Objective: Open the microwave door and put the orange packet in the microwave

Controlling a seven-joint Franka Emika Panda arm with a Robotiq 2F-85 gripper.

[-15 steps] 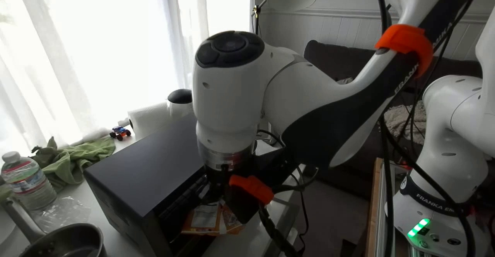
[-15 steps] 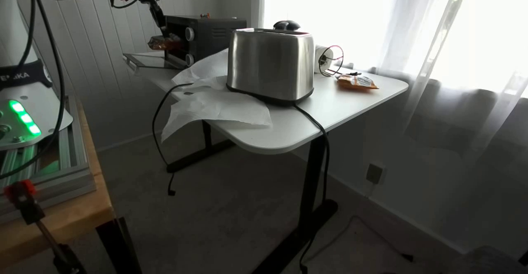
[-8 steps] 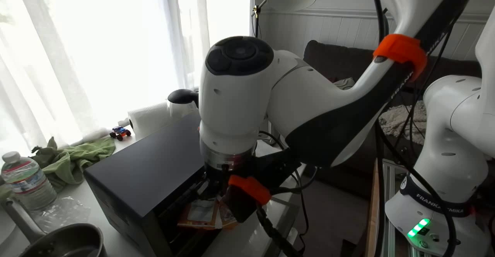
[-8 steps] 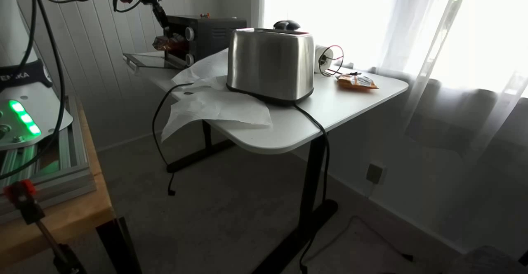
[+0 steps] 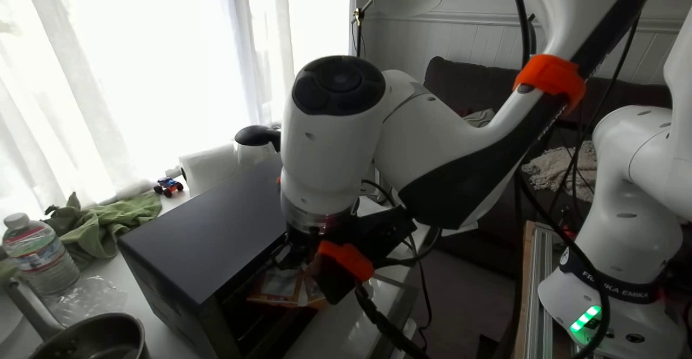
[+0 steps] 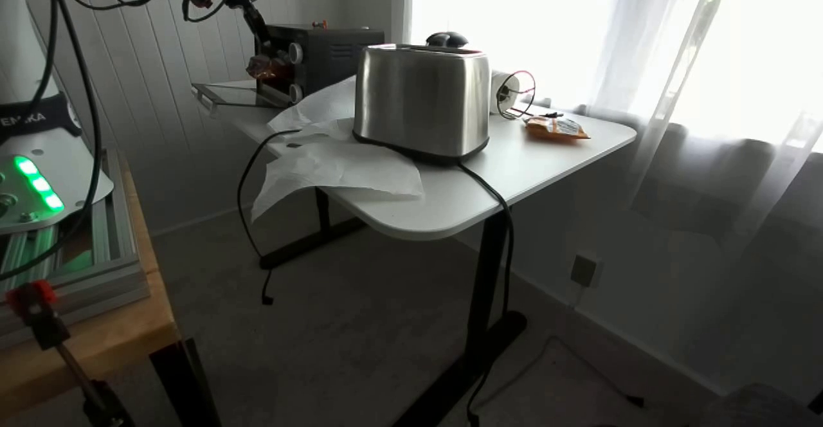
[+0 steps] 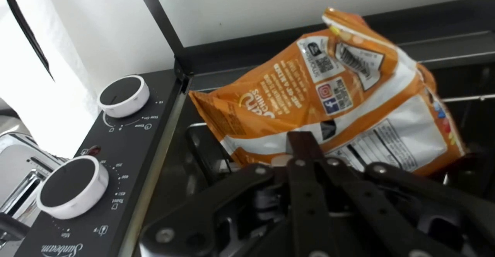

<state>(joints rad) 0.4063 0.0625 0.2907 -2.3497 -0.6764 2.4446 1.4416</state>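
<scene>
The microwave point(image 5: 216, 229) is the black box on the table; it also shows in an exterior view point(image 6: 344, 54). Its door point(image 6: 231, 94) is folded down flat, and the front stands open. My gripper point(image 6: 267, 47) reaches down at the opening and is shut on the orange packet point(image 6: 267, 68). The packet is at the mouth, partly inside and partly over the lowered door. In the wrist view the packet point(image 7: 270, 90) lies tilted behind the gripper point(image 7: 305, 143), above dark rack bars. The fingertips' contact is largely hidden. In an exterior view the packet point(image 5: 278, 286) shows below the wrist.
A control panel with two knobs point(image 7: 123, 96) borders the opening. A steel toaster point(image 6: 421, 102) stands beside the microwave, with white paper point(image 6: 341, 166) near it. Another orange packet point(image 6: 556, 128) lies at the table's far end. A pot point(image 5: 92, 337) and bottle point(image 5: 40, 253) stand beside the microwave.
My gripper has moved with the packet toward the microwave, and more of the packet is within the opening. The arm's upper links have shifted lower. The door has not moved.
</scene>
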